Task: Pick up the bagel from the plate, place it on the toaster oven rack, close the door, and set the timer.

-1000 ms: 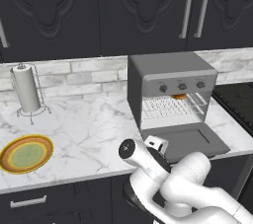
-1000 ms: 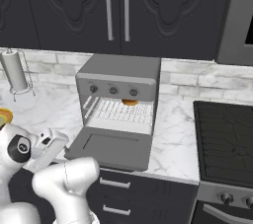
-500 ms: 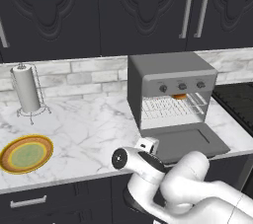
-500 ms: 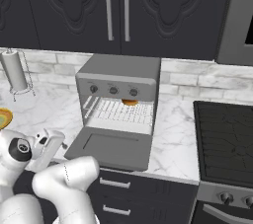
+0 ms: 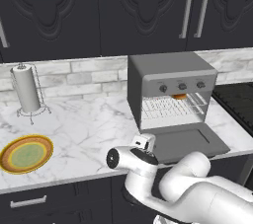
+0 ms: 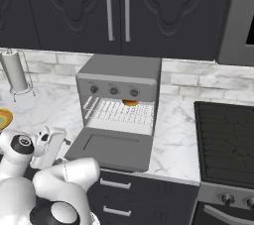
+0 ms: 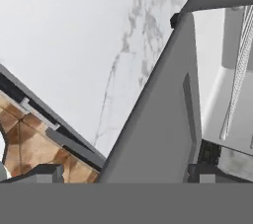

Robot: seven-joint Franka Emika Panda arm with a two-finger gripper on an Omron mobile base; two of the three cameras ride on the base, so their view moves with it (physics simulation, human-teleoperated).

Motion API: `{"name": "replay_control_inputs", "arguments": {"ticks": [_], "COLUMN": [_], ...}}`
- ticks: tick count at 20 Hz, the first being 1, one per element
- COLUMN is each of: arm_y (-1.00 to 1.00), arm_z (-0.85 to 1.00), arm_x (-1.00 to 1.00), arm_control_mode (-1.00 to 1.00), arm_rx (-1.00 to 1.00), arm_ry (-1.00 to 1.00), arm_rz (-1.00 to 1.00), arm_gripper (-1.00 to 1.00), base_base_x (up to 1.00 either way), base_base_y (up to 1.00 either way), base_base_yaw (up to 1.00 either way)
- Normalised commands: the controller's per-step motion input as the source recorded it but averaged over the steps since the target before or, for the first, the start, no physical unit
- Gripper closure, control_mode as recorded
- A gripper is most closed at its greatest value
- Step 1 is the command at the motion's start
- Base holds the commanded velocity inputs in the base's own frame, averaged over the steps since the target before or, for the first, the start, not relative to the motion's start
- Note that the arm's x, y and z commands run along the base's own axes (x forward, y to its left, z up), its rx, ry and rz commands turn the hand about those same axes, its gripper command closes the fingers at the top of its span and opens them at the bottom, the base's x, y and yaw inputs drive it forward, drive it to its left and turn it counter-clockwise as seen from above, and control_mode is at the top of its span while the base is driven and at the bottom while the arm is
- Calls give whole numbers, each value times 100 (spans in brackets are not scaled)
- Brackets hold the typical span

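The bagel lies at the back right of the toaster oven rack. The door hangs open, flat over the counter's front edge. My gripper is low at the door's front left corner. In the hand view the gripper is open, its tips far apart at the bottom, looking along the door toward the rack. The plate sits bare at the counter's left.
A paper towel holder stands at the back left by the brick wall. A stovetop lies right of the oven. Three knobs line the oven's front. Drawers run below the counter.
My arm has sunk a little and drifted left in front of the counter edge. The bagel, rack and open door stay as they were.
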Motion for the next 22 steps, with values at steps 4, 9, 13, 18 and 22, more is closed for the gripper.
{"name": "replay_control_inputs", "arguments": {"ticks": [4,9,13,18,22], "arm_y": [-16,-38,-39,-39,-33], "arm_z": [-8,-21,-19,-23,-51], "arm_x": [25,6,1,1,0], "arm_control_mode": [-100,-100,-100,-100,-100], "arm_rx": [-10,-8,-7,-8,-5], "arm_ry": [0,1,3,2,7], "arm_rz": [0,-2,-5,-7,-7], "arm_gripper": [-100,-100,-100,-100,-100], "base_base_x": [0,0,0,0,0], "base_base_y": [0,0,0,0,0], "base_base_yaw": [0,0,0,0,0]}}
